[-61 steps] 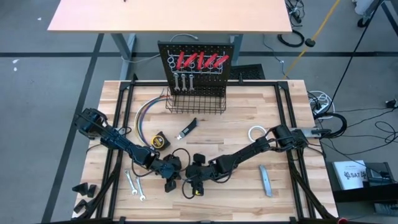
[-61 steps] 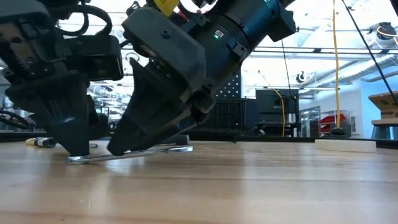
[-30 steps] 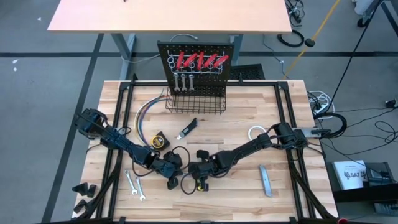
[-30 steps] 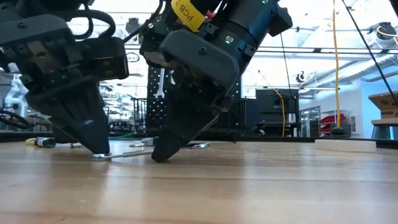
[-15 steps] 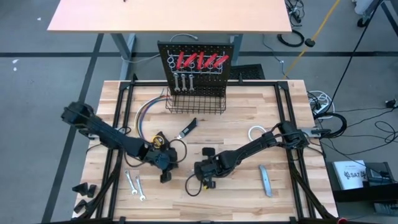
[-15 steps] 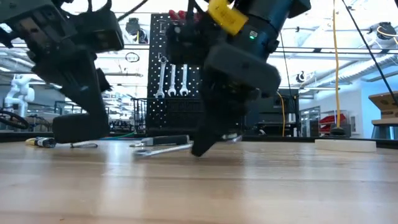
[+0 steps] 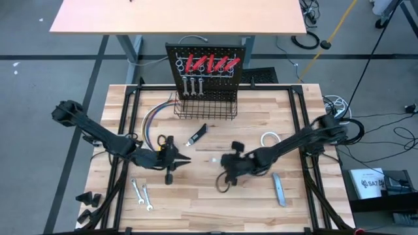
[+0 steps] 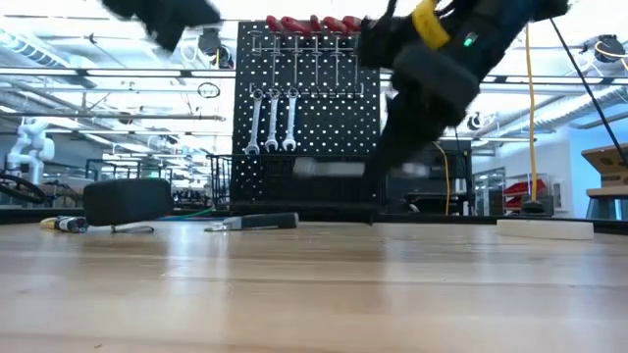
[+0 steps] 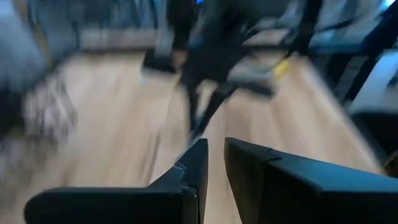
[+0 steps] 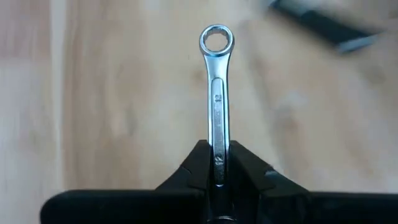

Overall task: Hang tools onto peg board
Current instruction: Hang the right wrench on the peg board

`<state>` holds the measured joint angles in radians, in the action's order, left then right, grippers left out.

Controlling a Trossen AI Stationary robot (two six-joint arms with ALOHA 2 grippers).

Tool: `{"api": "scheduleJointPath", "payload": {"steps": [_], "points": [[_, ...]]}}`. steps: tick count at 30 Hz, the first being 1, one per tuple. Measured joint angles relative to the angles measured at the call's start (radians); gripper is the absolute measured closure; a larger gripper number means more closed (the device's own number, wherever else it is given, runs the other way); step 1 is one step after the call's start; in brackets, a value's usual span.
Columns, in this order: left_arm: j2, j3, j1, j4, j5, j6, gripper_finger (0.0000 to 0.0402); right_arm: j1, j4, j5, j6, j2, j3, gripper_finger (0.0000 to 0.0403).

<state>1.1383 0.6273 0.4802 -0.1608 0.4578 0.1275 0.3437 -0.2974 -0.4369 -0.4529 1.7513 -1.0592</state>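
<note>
Silver wrench (image 10: 216,112) in R claw (image 10: 217,163)

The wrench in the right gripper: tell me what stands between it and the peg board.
Little on the table: the right gripper holds the wrench above open tabletop, but the wire basket juts out below the peg board, so go over it.

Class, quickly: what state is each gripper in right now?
Left gripper: jaws slightly apart, holding nothing.
Right gripper: shut on a silver wrench, ring end pointing outward.
</note>
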Motion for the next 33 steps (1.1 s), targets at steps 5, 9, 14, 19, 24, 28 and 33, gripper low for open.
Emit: {"api": "scheduleJointPath", "payload": {"steps": [5,9,14,19,24,28,33], "points": [[0.04,0.0,-0.032,-0.284,0.003,-0.151,0.0343,0.056,0.264,-0.324,-0.047,-0.218,0.188,0.0377],[0.116,0.001,-0.077,-0.45,-0.009,-0.111,0.0343,0.099,0.593,-0.633,0.101,-0.287,0.303,0.0377],[0.276,0.001,-0.128,-0.684,-0.05,-0.038,0.0343,0.093,0.971,-0.787,0.35,-0.261,0.337,0.0377],[0.407,0.001,-0.171,-0.864,-0.079,-0.037,0.0343,0.086,1.132,-0.626,0.435,-0.227,0.338,0.0377],[0.443,0.007,-0.198,-0.964,-0.072,-0.055,0.0333,0.11,1.135,-0.61,0.457,-0.226,0.338,0.0377],[0.467,0.039,-0.2,-0.95,-0.088,-0.055,0.0295,0.11,1.139,-0.608,0.457,-0.226,0.338,0.0377],[0.496,0.074,-0.206,-0.959,-0.053,-0.016,0.0245,0.107,1.148,-0.604,0.457,-0.222,0.337,0.0377]]}}
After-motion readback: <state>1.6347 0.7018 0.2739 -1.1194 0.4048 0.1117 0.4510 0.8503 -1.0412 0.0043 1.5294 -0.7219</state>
